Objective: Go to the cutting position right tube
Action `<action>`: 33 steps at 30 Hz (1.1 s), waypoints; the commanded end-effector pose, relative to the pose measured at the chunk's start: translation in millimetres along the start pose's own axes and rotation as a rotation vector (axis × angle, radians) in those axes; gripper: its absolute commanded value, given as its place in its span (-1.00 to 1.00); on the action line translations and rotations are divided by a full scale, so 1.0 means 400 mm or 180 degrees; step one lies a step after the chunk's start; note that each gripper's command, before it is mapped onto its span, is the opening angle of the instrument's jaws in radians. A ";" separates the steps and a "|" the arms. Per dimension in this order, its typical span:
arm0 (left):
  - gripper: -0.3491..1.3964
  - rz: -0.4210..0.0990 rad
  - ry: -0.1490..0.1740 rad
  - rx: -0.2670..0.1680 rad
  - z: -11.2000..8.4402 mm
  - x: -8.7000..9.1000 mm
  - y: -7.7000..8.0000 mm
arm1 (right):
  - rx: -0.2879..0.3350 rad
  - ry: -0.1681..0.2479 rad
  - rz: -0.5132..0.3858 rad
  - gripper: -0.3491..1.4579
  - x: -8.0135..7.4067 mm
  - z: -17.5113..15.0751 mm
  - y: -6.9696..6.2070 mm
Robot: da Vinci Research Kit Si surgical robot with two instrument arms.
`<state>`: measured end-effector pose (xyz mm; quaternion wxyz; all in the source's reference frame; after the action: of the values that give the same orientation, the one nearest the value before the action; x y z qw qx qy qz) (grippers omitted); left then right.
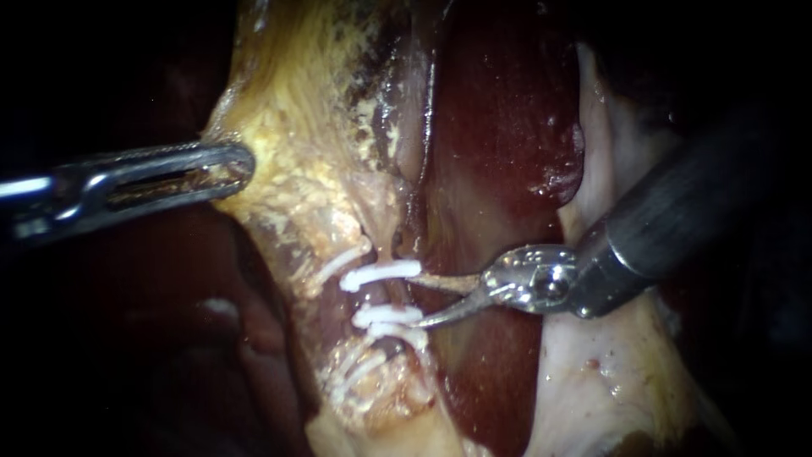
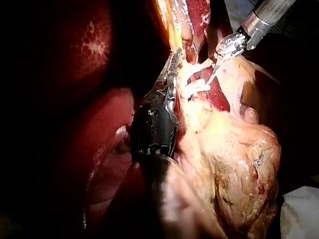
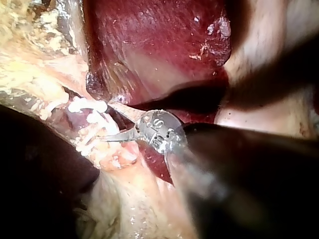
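**Parted blades at the clipped right tube**

Parted in a narrow V at the tip of the right instrument [image 1: 420, 302] and holding nothing: two thin curved blades, aimed across the endoscope view toward its left. Just ahead of the tips, the right tube [image 1: 392, 294], running up and down between an upper clip [image 1: 381, 275] and a lower clip [image 1: 387, 316], so crossing the blades' line nearly at right angles. Upper tip touching, or all but touching, the end of the upper clip; lower tip just beside the end of the lower one. Tube inside the V or only at its mouth: impossible to tell.

Judged from this, a short advance along the shaft's own line, leftward, to bring the bare stretch between the two clips between the blades.

Further left, more white clips [image 1: 338, 264] on a neighbouring strand. Behind the blades, dark red liver [image 1: 499, 127]. Well apart, up and to the left, the left instrument [image 1: 245, 162], long jaws closed on the edge of the yellowish tissue [image 1: 288, 110], seemingly drawing it taut. Plainly the nearer tool to the tube: the right instrument.
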<state>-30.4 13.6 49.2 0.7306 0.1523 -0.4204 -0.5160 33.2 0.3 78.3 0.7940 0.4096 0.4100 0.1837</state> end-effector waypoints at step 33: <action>-1.00 0.0000 -0.0004 -0.0021 -0.0001 0.0002 0.0022 | 0.0372 0.0071 -0.0048 0.08 0.0066 0.0081 0.0050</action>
<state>-29.8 13.9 49.8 0.7309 0.1495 -0.4189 -0.5177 37.6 1.6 79.8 0.7643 0.4523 0.4305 0.1610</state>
